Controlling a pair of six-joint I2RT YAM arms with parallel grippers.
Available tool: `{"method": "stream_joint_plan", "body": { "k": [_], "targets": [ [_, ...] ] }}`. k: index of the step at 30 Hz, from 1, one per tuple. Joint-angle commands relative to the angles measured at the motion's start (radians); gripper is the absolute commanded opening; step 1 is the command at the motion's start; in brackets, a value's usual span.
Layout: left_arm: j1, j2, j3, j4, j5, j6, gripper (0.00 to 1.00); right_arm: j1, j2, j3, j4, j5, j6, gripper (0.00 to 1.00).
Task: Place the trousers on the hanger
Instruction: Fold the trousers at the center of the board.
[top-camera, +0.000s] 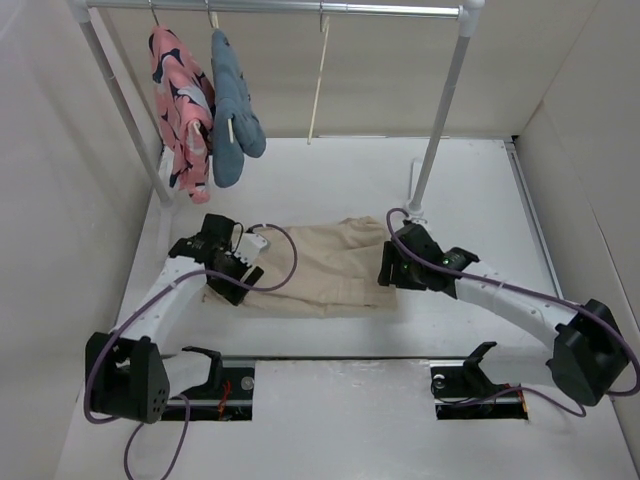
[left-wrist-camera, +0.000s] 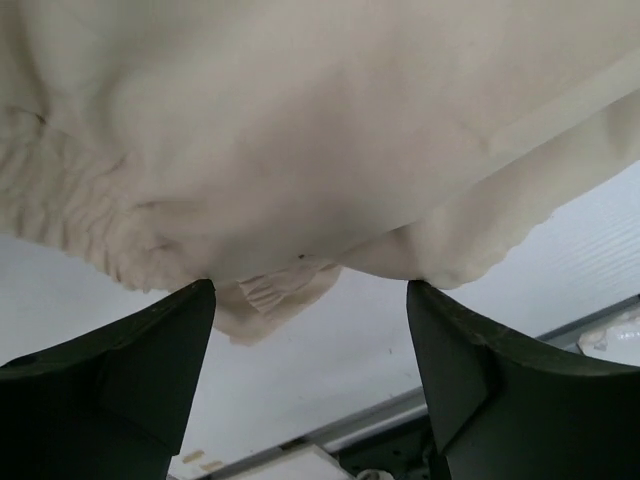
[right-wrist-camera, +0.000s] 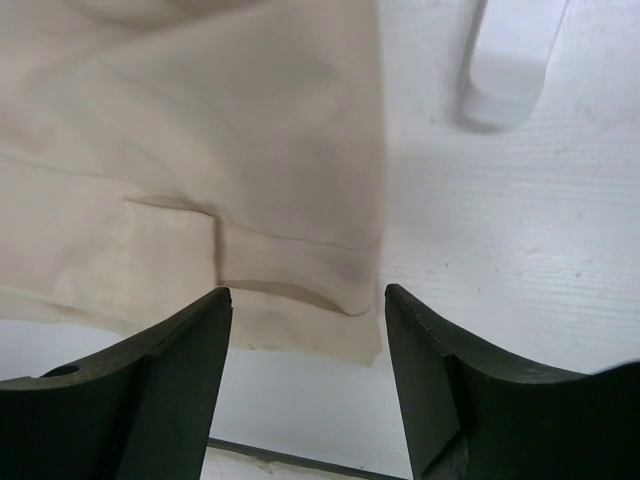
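Note:
The beige trousers lie flat and wrinkled on the white table between my two arms. The thin cream hanger hangs edge-on from the rail at the back, far from both grippers. My left gripper is open at the trousers' left end; in the left wrist view its jaws stand wide apart, tips at the edge of the cloth. My right gripper is open at the trousers' right end; in the right wrist view it straddles the cloth's near right corner. Neither holds anything.
A grey metal rail spans the back on two posts, the right post standing just behind my right gripper. A pink patterned garment and a blue denim garment hang at its left. Walls close both sides.

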Motion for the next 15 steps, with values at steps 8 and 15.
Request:
{"method": "stream_joint_plan", "body": {
  "k": [8, 15],
  "targets": [
    [-0.114, -0.06, -0.152, 0.169, -0.178, -0.026, 0.73, 0.011, -0.115, 0.35, -0.095, 0.108, -0.219, 0.77],
    [-0.114, -0.216, -0.112, 0.149, -0.115, -0.015, 0.74, -0.003, 0.023, 0.882, -0.038, -0.017, -0.359, 0.9]
  ]
}}
